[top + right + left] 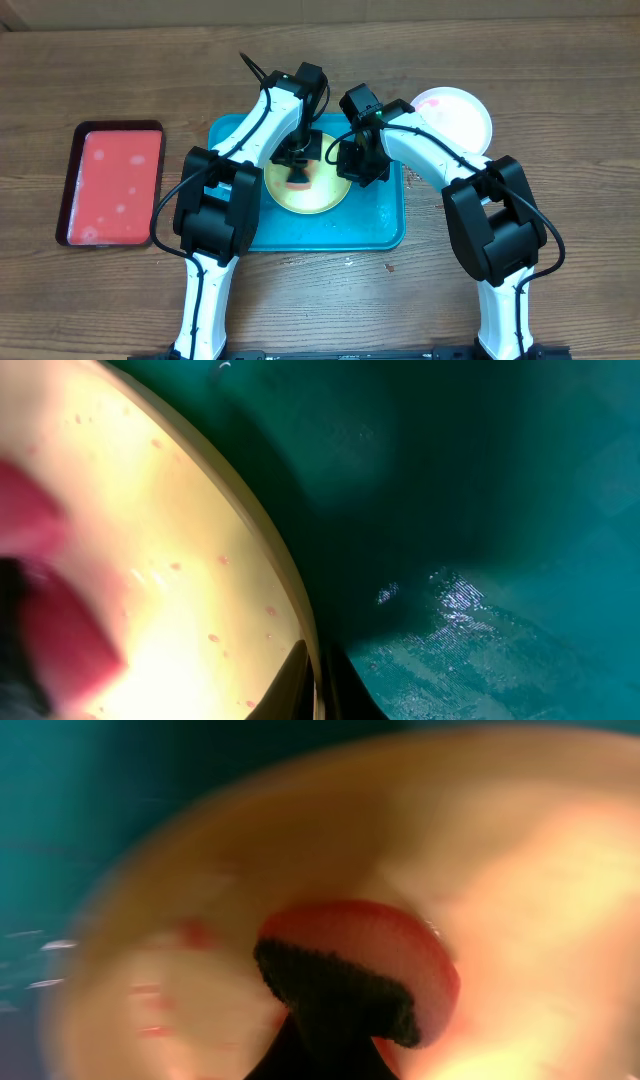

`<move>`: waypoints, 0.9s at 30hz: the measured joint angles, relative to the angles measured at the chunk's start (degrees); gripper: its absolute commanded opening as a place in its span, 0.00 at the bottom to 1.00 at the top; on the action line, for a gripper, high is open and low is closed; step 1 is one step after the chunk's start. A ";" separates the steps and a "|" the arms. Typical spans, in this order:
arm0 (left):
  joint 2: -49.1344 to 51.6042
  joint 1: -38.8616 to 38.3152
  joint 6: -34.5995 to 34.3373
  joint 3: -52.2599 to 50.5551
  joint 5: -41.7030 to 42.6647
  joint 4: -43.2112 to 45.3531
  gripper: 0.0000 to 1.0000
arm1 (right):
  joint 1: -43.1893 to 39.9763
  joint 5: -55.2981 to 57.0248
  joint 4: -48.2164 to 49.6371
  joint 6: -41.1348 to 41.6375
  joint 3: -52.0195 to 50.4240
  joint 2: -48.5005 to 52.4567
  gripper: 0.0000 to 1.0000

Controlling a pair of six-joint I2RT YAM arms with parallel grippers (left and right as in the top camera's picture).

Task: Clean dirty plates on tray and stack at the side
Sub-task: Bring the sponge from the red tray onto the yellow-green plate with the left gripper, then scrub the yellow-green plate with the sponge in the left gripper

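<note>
Left wrist view, blurred: nearest the lens, a sponge (375,955), red with a dark scouring face, is pressed flat on the yellow-green plate (520,870). The left gripper (297,158) is closed on the sponge from above. Red smears show on the plate to the sponge's left. The teal tray (60,800) lies past the plate's edge.

Right wrist view: at the bottom edge, the right gripper (318,690) appears pinched on the plate's raised rim, one finger inside and one outside. Small red specks dot the plate beside it, and wet tray floor lies beyond.

Overhead view: the plate sits in the middle of the tray, with the right gripper at its right rim. Farther off, a white plate (455,115) rests on the table (560,60) just past the tray's far right corner. A red tray (110,185) lies at the far left. No light blue plate can be seen.

The plate looks like thin plastic, probably light and stiff. Wet, it is likely slick enough to slide under scrubbing. The rim looks like the only place to hold it, pinched across the lip.
</note>
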 measured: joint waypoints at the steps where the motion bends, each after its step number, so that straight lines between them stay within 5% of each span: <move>1: 0.07 0.07 -1.25 0.04 -3.63 -0.37 0.04 | 0.00 -0.02 -0.02 0.00 0.00 0.00 0.04; 11: 0.87 0.15 -4.96 0.85 -10.54 -1.46 0.04 | 0.00 -0.07 0.37 0.15 0.00 0.00 0.04; 22: 0.94 3.61 3.65 1.46 9.38 -2.27 0.04 | 0.00 -0.07 0.44 0.13 0.00 0.00 0.04; 27: 1.31 2.05 10.29 1.66 13.29 -3.82 0.47 | 0.00 -0.04 0.44 0.17 0.00 0.00 0.04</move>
